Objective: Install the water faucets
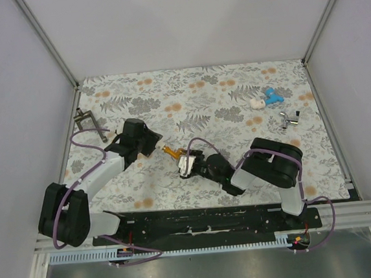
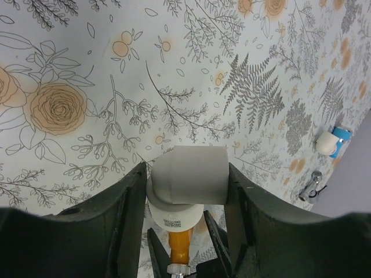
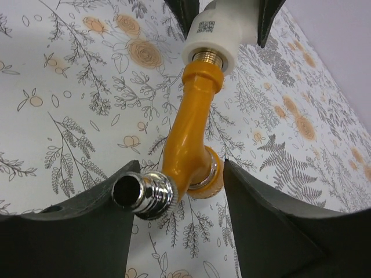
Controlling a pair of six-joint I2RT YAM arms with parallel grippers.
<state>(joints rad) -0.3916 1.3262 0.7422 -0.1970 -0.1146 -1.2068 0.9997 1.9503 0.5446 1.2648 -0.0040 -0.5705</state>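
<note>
Top view high above table (image 1: 201,92), wrist views close, facing each other, both showing orange faucet (image 3: 191,133)

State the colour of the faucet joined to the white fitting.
The faucet is orange; the right wrist view shows it best.

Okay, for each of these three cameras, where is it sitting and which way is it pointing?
Top external: above and behind the arm bases, looking down on the floral table; both arms show, left claw and right claw close together mid-table.
Left wrist: on the left arm, looking out along its fingers, which clamp a white fitting.
Right wrist: on the right arm, looking along its fingers, which flank the orange faucet.
Shared: both wrist views show the faucet joined to the fitting, from opposite ends.
</note>
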